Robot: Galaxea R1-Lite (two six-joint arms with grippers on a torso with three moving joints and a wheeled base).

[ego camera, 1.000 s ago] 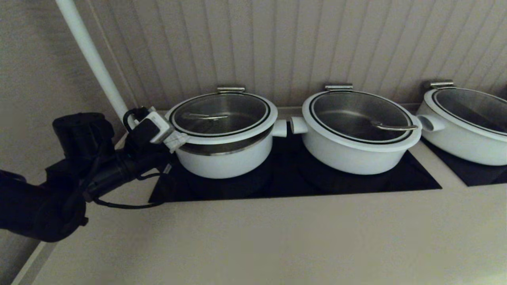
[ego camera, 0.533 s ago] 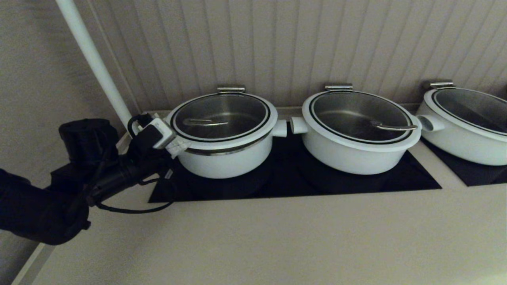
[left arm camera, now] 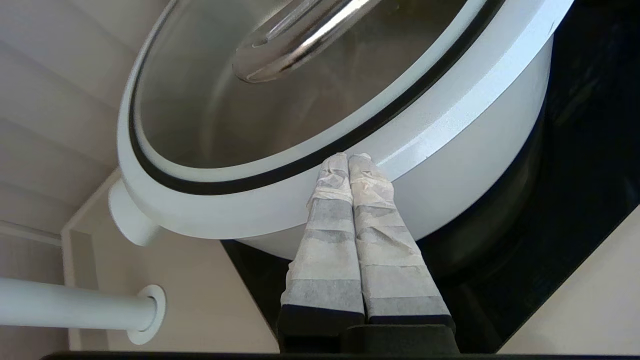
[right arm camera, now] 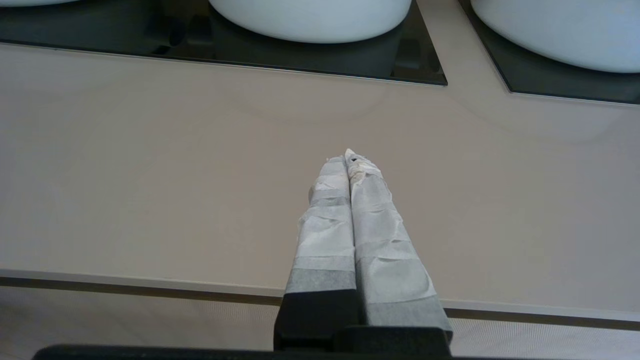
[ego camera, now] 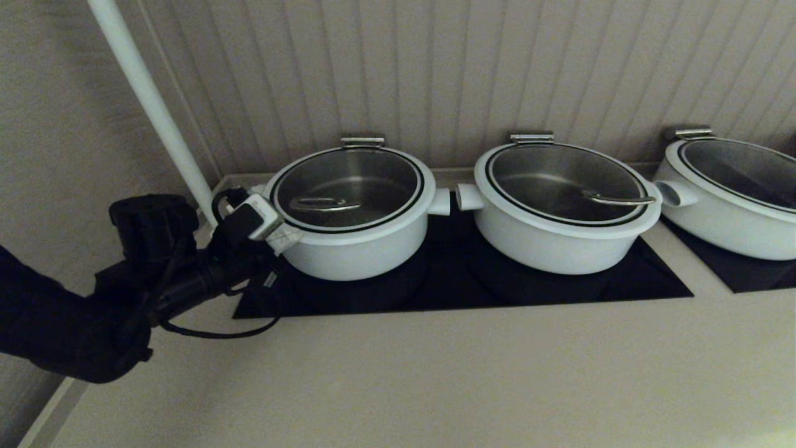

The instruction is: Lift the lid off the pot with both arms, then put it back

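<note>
The deep white pot point(ego camera: 364, 252) stands at the left of the black cooktop point(ego camera: 460, 283). Its glass lid point(ego camera: 348, 185), with a white rim and a steel loop handle point(ego camera: 323, 203), lies flat on it. My left gripper point(ego camera: 287, 231) is shut, with its taped tips touching the lid's white rim point(left arm camera: 450, 115) at the pot's left side. In the left wrist view the fingertips point(left arm camera: 348, 159) press together with nothing between them. My right gripper point(right arm camera: 348, 156) is shut and empty, low over the beige counter near its front edge. It is out of the head view.
Two wider white pots with lids point(ego camera: 559, 211) point(ego camera: 734, 193) stand to the right of the pot. A white pipe point(ego camera: 149, 106) slants up the wall behind my left arm. The panelled wall is close behind the pots. The beige counter point(ego camera: 435, 373) stretches in front.
The lid was tilted up at its left side, showing the pot's steel band. It has come down flat onto the pot, and my left gripper moved down and slightly right with it.
</note>
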